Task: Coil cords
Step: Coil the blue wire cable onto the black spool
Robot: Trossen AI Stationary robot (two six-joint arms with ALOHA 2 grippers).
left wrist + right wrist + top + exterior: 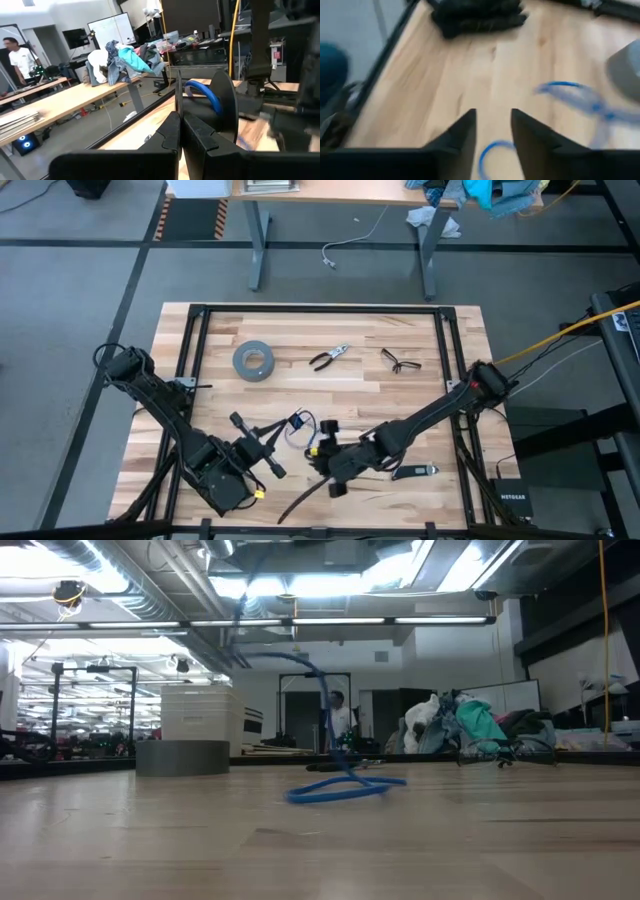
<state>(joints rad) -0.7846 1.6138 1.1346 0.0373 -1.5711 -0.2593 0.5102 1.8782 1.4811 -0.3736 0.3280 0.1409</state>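
The cords [300, 423] are seen near the table's [320, 340] middle, between both grippers. The left gripper [268, 448] is pinched shut on the blue cord. The right gripper [492, 131] is parted narrowly, a blue loop showing between and beyond its fingers, ungripped. Only the low view shows the blue loop [345, 790] lying flat, one strand rising upward.

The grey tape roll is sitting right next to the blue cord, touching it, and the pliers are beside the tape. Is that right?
Not quite. The grey tape roll is not touching the blue cord; the high view shows bare table between them, with the cord lying nearer the two grippers. The rest is right: the pliers do lie beside the tape.
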